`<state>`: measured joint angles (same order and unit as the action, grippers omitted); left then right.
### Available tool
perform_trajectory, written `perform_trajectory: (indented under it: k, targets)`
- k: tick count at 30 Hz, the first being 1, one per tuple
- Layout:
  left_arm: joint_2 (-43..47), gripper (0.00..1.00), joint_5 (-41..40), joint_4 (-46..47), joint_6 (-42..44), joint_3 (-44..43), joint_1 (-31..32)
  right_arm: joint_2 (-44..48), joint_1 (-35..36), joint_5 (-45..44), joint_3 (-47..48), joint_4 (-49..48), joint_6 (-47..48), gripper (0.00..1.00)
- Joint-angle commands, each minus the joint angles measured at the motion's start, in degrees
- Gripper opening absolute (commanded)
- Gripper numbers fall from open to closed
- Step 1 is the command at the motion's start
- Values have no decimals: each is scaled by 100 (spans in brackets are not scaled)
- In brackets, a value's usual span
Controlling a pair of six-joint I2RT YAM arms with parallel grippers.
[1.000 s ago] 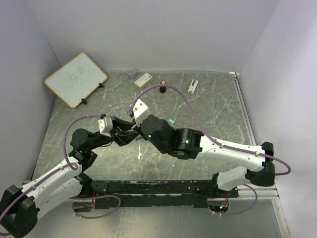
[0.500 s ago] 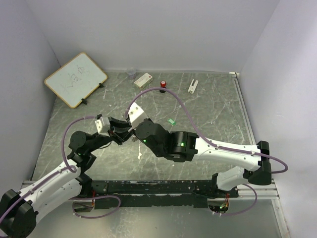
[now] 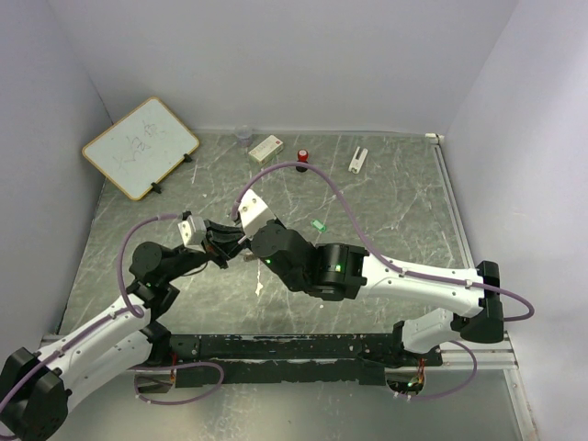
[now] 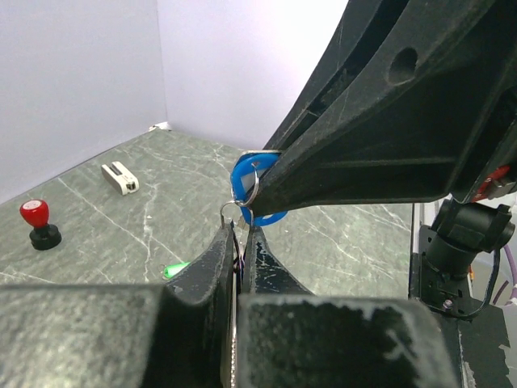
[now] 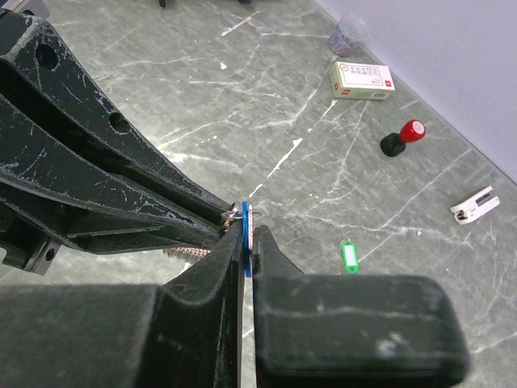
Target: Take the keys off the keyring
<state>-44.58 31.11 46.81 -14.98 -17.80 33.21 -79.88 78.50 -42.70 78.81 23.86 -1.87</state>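
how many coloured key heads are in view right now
2. The blue key head is pinched in the right gripper, its keyring caught in the left gripper. The green key head lies loose on the table. More may be hidden between the fingers.

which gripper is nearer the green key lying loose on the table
Right. The right gripper reaches in from the side of the green key, jaws shut on the blue key. The left gripper meets it from the far side, shut on the keyring.
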Motion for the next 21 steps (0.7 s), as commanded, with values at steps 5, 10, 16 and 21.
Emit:
perform_trajectory:
  k: [5, 10, 16, 21]
  targets:
    - [-16, 7, 58, 123, 68, -4, 27, 124, 40, -272, 84, -27, 15, 0]
    - [115, 7, 139, -40, 250, -18, 27, 87, 36, -415, 256, 294, -66, 0]
    - [179, 7, 843, -470, 653, -268, 23, -7, 40, -298, 571, 768, -129, 0]
    - [243, 7, 1325, -1222, 1086, -566, 25, -113, 42, -266, 925, 1110, -84, 0]
